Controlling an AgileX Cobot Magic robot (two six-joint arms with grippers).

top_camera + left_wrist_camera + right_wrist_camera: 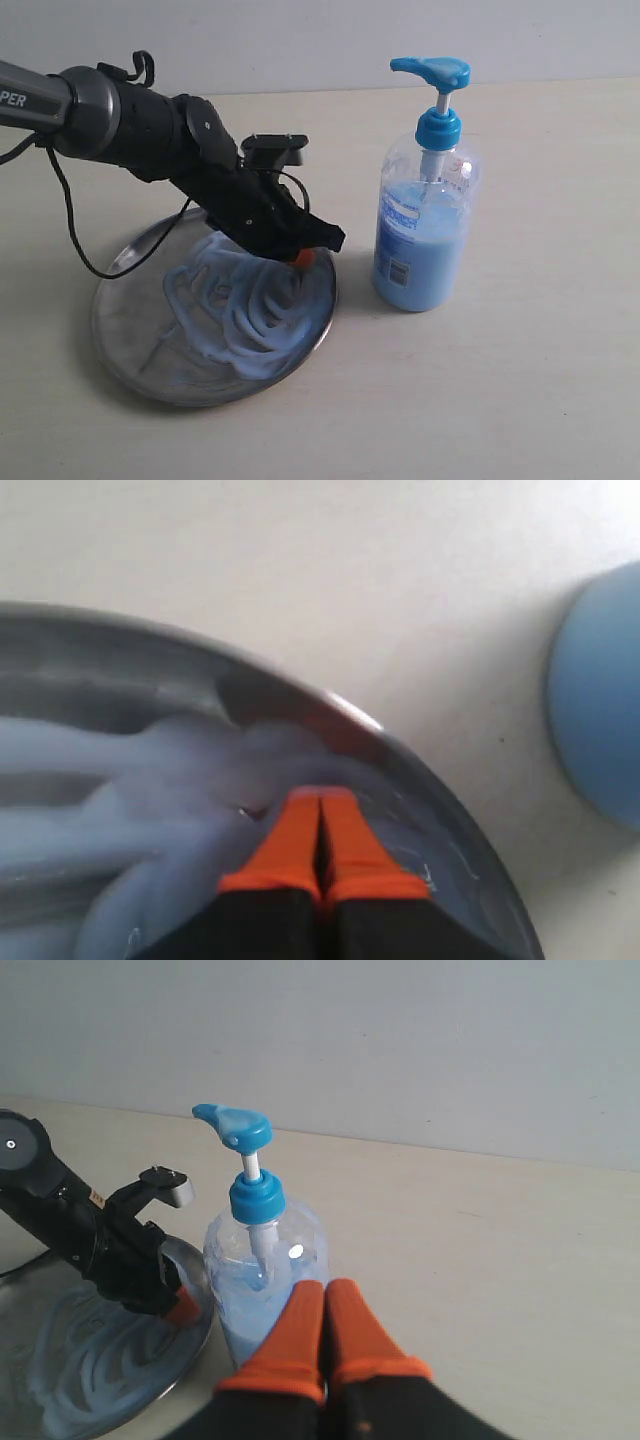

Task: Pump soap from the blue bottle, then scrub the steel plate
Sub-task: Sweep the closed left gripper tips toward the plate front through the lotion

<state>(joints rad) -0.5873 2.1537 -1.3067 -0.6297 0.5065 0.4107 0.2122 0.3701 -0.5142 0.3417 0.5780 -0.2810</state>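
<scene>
- Your exterior camera is looking down slantwise on the steel plate [130, 340] and the blue bottle [420, 240].
- Your left wrist camera is peering closely at the plate's rim.
- Your right wrist camera is facing both from beside the bottle.

Pale beige tabletop [540, 400], seemingly bare elsewhere, carried steel plate [125, 335] and upright blue bottle [420, 245], near, not touching.

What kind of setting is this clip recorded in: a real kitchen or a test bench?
Probably a bare lab tabletop staged for dishwashing, not a kitchen: plain beige table against a blank wall, holding a steel plate smeared with soap and a blue bottle.
</scene>
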